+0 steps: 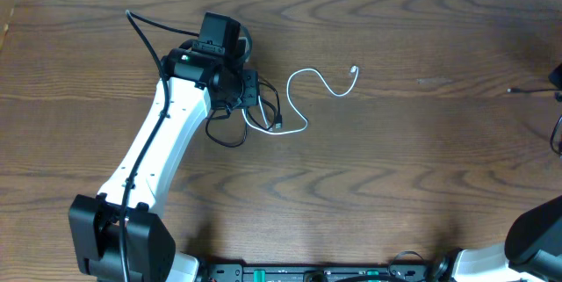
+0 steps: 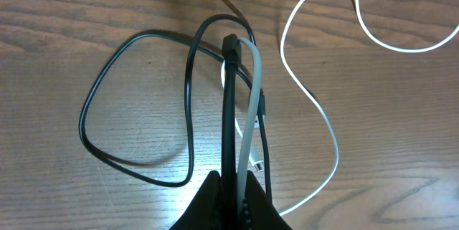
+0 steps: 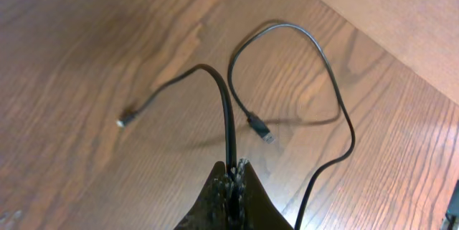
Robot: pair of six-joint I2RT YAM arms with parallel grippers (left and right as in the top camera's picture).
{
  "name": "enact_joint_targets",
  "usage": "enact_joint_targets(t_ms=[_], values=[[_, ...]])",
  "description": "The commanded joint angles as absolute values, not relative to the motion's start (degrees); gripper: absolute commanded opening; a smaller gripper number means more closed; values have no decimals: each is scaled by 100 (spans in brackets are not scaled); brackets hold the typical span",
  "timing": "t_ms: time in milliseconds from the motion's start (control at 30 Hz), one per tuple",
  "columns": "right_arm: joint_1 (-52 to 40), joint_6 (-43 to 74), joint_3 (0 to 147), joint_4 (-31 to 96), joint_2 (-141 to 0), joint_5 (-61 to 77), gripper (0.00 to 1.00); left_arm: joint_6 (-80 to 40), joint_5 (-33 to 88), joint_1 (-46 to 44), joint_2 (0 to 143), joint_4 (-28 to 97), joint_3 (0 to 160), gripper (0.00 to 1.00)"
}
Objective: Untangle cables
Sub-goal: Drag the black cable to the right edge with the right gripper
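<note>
two strands run into the left gripper [image 2: 231,180], whose jaws are pressed together on the black cord [image 2: 229,101] and the white cord [image 2: 335,147] at once, probably because that is where the two cross. both look raised off the worktop [image 1: 421,168] at the pinch, which should let the loops around it slacken. further out, the black cord's loop rests flat to the left, while the white one sweeps away right to its white plug [image 1: 355,70], clear of the tangle. far off at the right edge, the right gripper [image 3: 231,167] has its jaws closed on a separate thin dark cord [image 3: 228,115], seemingly held aside so it cannot rejoin the snarl. its two ends hang apart above the wood.
</note>
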State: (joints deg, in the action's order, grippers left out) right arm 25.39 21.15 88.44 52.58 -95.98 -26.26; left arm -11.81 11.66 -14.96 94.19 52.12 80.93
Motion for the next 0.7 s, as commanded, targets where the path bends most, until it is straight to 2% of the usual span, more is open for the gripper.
enact_joint_targets(t_ms=[0,333,367,400,433,500,667], values=[[2585,2377,8908,5310,-9684,-2834,1,-1194,1129,-1490,9450,5229,8132,8],[2655,3267,8908,5568,-9686,-3697,1,-1194,1129,-1498,9450,5266,8132,8],[2655,3280,8908,5535,-9686,-3542,7,-1194,1129,-1498,9450,5264,8132,7],[2655,3275,8908,5470,-9686,-3301,21,-1194,1129,-1498,9450,5264,8132,7],[2655,3269,8908,5424,-9686,-3039,40,-1192,1129,-1498,9450,5262,8132,8],[2655,3063,8908,5371,-9686,-2309,57,-1192,1129,-1498,9450,5262,8132,7],[2646,2405,8908,5266,-9686,-657,70,-1192,1131,-1527,9450,5264,8132,8]])
